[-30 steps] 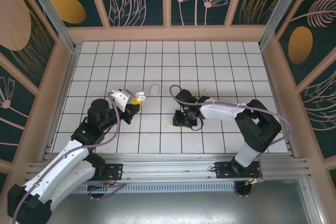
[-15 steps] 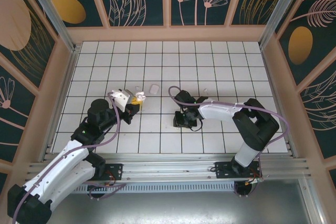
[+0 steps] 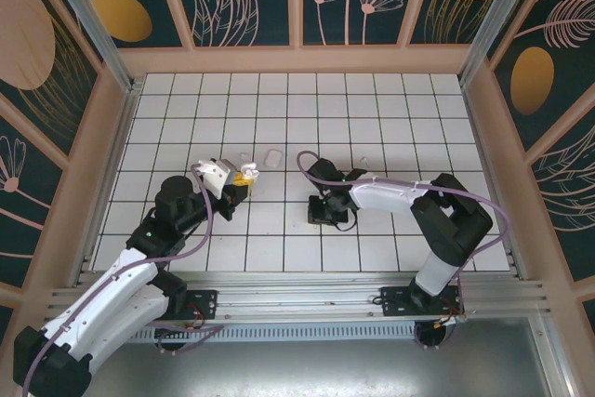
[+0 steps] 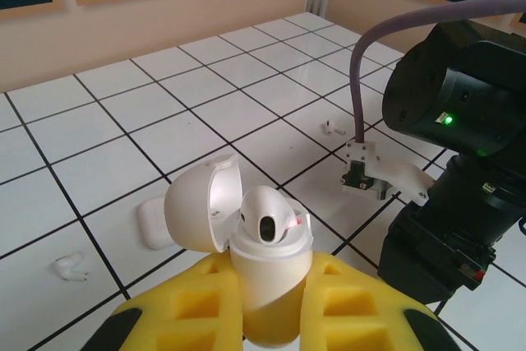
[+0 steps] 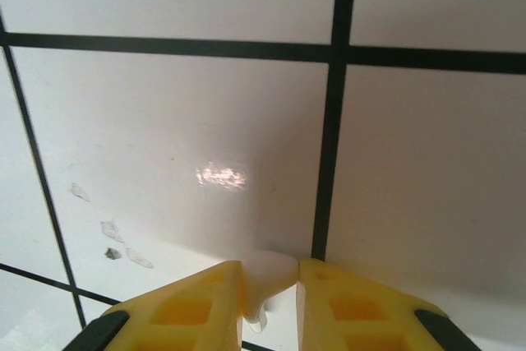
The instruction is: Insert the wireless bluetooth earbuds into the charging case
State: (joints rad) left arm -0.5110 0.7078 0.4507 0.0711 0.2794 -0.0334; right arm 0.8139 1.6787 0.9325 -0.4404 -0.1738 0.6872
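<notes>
My left gripper is shut on the white charging case, holding it upright above the tiles with its lid swung open. One earbud sits in the case. From above, the case shows at the left gripper. My right gripper is down at the tiled floor, its yellow fingers pinched on a small white earbud. From above, the right gripper is right of the case, at mid table. Two loose earbuds lie on the tiles.
A second white case, shut, lies flat on the tiles behind the held one, also seen from above. The right arm's black wrist is close on the right of the held case. Wooden walls ring the tiled floor.
The right gripper's fingers have come together on the earbud at the floor. The right wrist has shifted slightly left. The left arm and its case have stayed still.
</notes>
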